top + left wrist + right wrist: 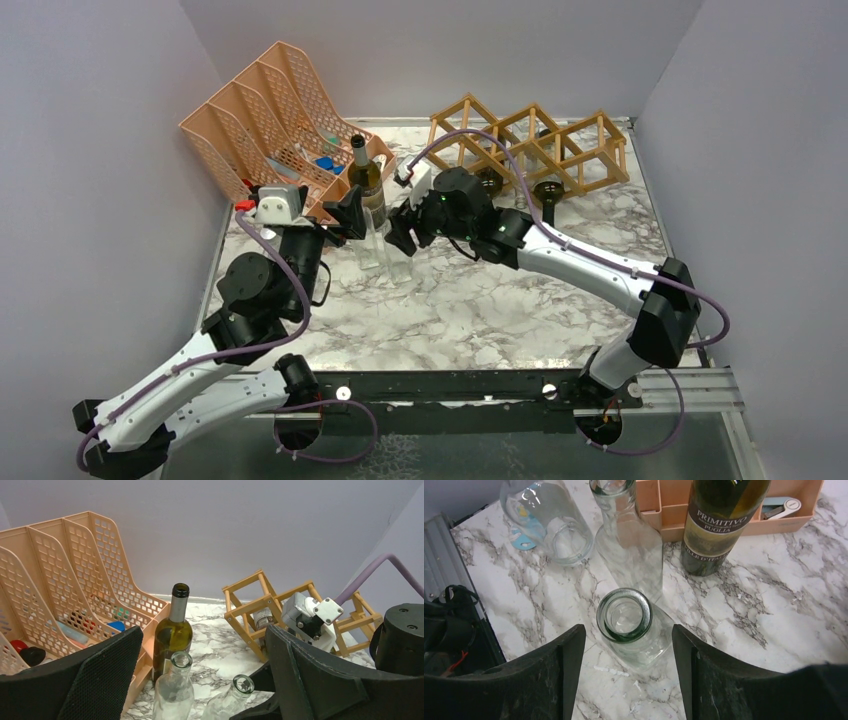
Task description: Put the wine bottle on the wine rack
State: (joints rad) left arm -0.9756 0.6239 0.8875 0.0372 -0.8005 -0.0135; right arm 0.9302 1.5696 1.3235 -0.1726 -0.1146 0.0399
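- Right tool (626, 636) open, straddling clear bottle (625, 616) (not the wine bottle (719, 525)); closing here grabs the wrong item.
- Sideways bump could topple it.
- Left tool (204, 636) wide open, empty.

The left arm (190, 360) rises folded from its base and aims the left gripper (348, 212) rightward with jaws spread wide, while the right arm (580, 262) stretches diagonally forward and leftward, wrist tipped downward, the right gripper (626, 640) pointing leftward and slightly down with jaws parted.
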